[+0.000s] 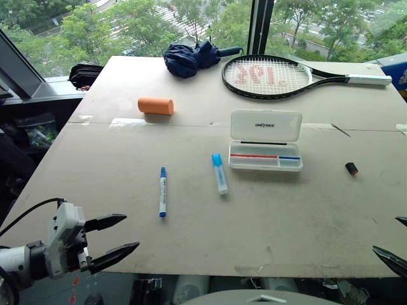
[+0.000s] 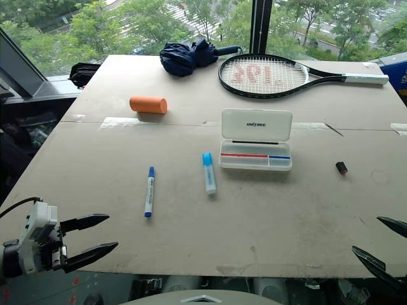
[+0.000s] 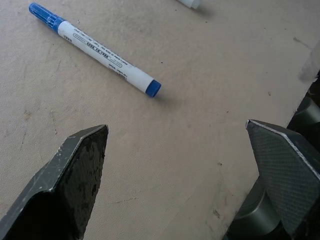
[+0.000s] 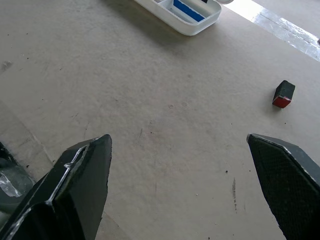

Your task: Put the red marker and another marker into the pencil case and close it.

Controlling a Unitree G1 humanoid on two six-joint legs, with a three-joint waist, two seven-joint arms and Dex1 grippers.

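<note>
1. Both claws sit low at the bottom corners of the head views, left gripper (image 1: 114, 236) bottom left, right gripper (image 2: 380, 244) bottom right. Both are spread wide and holding nothing. My guess is they're parked at the table (image 1: 286, 216) edge so the whole work area stays in sight.
2. The case (image 1: 266, 139) is a bit right of centre, lid flipped up toward the back, so the tray faces the robot and is ready to load. White hard plastic, rounded corners, small dark print on the lid.
3. Inside the tray there's a red strip and a shorter blue one in a row. Could be a marker, could be tray trim, can't tell.
4. Blue marker (image 1: 163, 191) lies left of centre, roughly end-on to the robot, well apart from the case. Looks like the left claw's natural pick.
5. A light-blue-capped marker (image 1: 219, 173) lies just left of the case, not touching.
6. Small dark cap (image 4: 283, 94) with a red end sits alone to the case's right.
</note>
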